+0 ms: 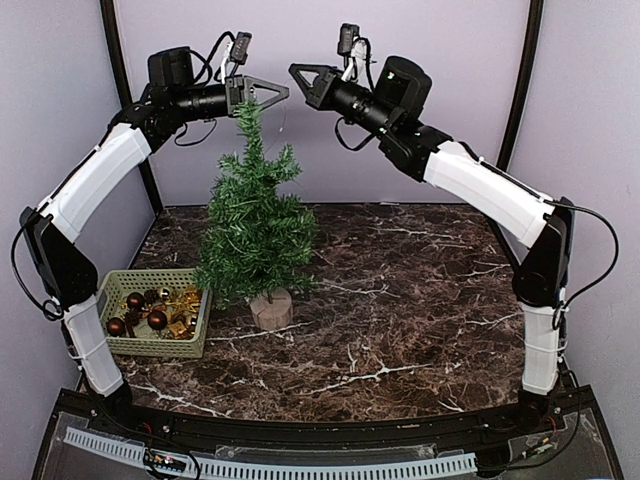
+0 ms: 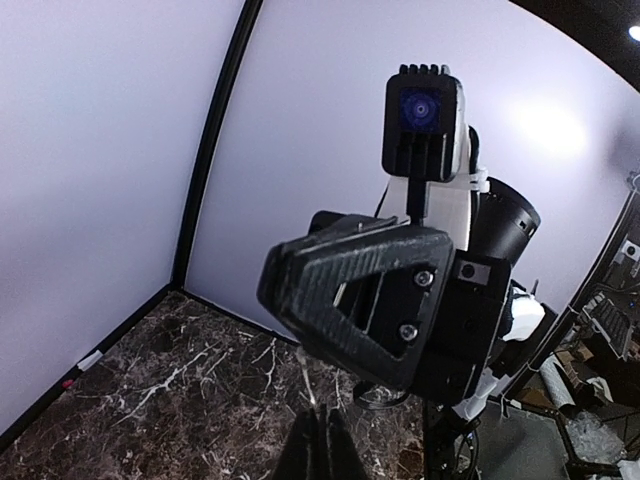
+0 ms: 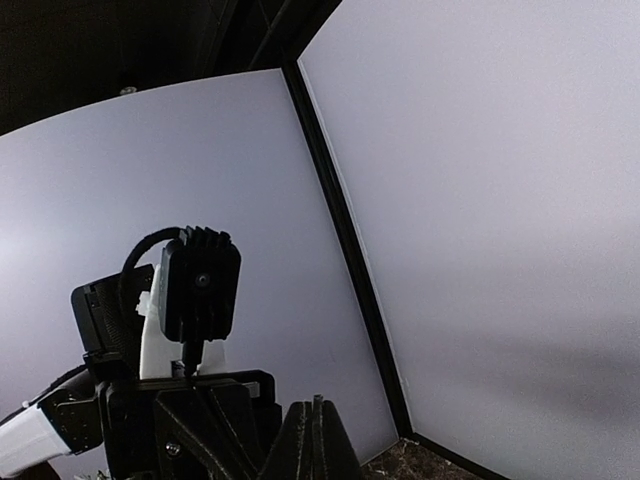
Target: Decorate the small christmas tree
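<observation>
Readable text: none in any of the three views.
Small black unit on the near rail (image 1: pixel 167 462): coloured specks, too small to read as letters or numbers.

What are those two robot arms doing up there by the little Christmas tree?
They are working on decorating the small christmas tree. Both arms are raised by its top, with the left gripper and the right gripper shut and pointing at each other. I can't make out anything held in either one. The ornaments, dark red balls and gold pieces, lie in the green basket beside the tree. No decoration shows on the branches.
</observation>
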Controlling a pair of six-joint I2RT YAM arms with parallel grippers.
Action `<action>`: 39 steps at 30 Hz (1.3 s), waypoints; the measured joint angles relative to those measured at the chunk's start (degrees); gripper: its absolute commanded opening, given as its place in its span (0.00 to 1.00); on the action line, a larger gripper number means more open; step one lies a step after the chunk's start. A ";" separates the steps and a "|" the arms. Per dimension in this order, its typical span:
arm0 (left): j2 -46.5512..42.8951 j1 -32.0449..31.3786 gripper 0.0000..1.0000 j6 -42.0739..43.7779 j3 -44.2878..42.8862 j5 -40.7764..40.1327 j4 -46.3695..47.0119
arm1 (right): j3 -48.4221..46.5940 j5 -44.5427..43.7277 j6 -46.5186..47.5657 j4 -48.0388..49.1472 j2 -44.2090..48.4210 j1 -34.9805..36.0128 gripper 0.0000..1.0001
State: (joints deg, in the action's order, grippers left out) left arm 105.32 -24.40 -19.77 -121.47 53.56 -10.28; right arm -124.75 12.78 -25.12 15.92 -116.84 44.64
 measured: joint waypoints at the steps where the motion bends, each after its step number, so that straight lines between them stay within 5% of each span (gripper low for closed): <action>1: 0.00 0.00 0.00 0.09 0.00 -0.02 0.31 | 0.00 -0.02 0.11 -0.11 0.00 -0.02 0.27; 5: 0.00 0.15 0.00 0.28 0.00 -0.98 1.07 | 2.51 -0.74 1.01 0.17 1.25 0.00 0.55; 15: 0.76 6.73 0.00 -0.26 -0.04 -5.66 5.27 | 17.81 -5.35 4.07 -0.28 12.55 0.28 0.78; 24: -3.76 13.35 0.00 3.67 11.82 -7.61 7.61 | 25.27 -9.07 6.51 -2.05 21.49 0.98 0.79; 39: -32.76 16.00 0.00 13.57 45.11 -14.29 14.27 | 26.12 -11.21 9.90 -10.29 22.49 4.72 0.77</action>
State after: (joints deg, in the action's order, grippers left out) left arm 72.55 -8.40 -6.20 -76.36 39.27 3.99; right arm -98.63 1.56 -15.22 5.63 -94.35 49.36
